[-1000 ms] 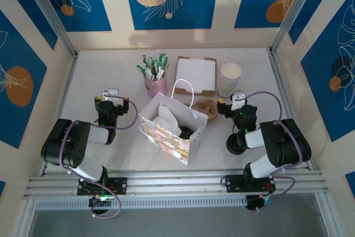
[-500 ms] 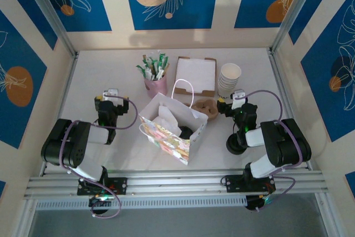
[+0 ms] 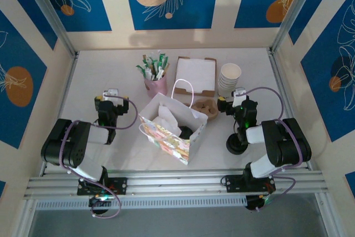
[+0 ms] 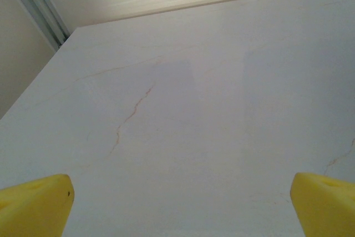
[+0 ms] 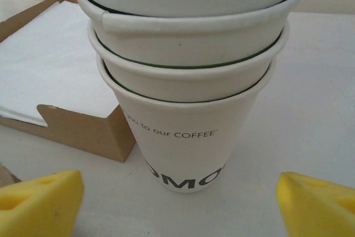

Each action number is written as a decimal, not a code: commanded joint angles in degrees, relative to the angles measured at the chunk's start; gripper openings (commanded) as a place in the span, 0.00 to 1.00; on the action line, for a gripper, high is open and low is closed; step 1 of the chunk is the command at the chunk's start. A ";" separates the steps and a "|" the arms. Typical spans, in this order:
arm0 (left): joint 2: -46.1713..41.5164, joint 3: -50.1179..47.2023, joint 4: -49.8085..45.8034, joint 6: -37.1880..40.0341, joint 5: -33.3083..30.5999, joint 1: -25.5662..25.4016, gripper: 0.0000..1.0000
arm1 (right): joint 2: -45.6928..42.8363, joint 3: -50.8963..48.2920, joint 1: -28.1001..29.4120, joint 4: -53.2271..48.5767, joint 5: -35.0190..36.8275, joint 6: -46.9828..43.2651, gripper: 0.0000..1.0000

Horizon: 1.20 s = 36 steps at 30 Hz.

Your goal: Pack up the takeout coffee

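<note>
A patterned paper bag (image 3: pixel 169 129) stands open at the table's centre, with white tissue inside. A dark round shape (image 3: pixel 186 132) sits low in the bag; it looks like the takeout coffee's black lid, and the cup under it is hidden. A brown pulp carrier (image 3: pixel 206 107) lies just right of the bag. My left gripper (image 3: pixel 111 94) (image 4: pixel 180 206) is open over bare table left of the bag. Open too, my right gripper (image 3: pixel 237 95) (image 5: pixel 180 201) faces the stack of lidless white cups (image 3: pixel 229 78) (image 5: pixel 188 81) with nothing between its fingers.
A pink cup of sachets (image 3: pixel 156 83) and a brown box of white napkins (image 3: pixel 195 76) (image 5: pixel 50 70) stand behind the bag. A black round piece (image 3: pixel 237 146) lies by the right arm. Walls enclose the table on three sides.
My right gripper has edged slightly forward toward the cup stack. The left arm and the bag have not moved.
</note>
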 commanded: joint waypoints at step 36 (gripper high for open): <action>0.53 -0.06 1.65 -0.43 -0.53 -0.19 1.00 | 0.23 6.87 -4.41 -10.26 -2.55 4.86 0.99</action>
